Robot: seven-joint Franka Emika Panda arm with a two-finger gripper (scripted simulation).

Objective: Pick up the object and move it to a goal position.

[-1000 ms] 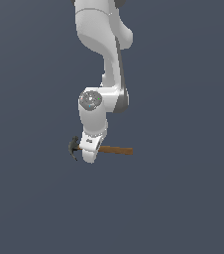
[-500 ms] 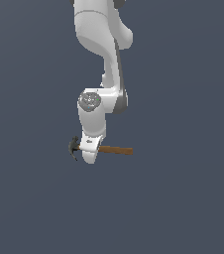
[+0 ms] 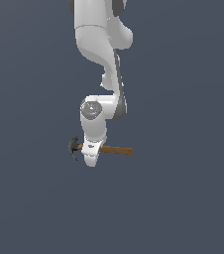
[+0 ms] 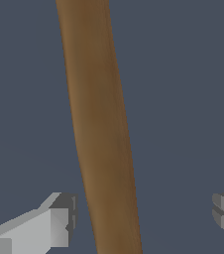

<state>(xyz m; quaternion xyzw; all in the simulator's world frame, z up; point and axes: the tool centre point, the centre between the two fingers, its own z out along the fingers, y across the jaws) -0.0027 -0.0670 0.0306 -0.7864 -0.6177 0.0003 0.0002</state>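
With the gripper spread open astride the claw hammer, its head at nine o'clock, the fingers should centre on the wooden handle before closing.

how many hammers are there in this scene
1. The single hammer lies flat under the arm's fingers, head toward the exterior view's left, wooden handle pointing right. The arm hides part of it; no other hammer shows.

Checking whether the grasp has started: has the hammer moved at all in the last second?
No. The hammer lies in the same spot in the exterior view, head toward that view's left, untouched between the gripper's open fingers.
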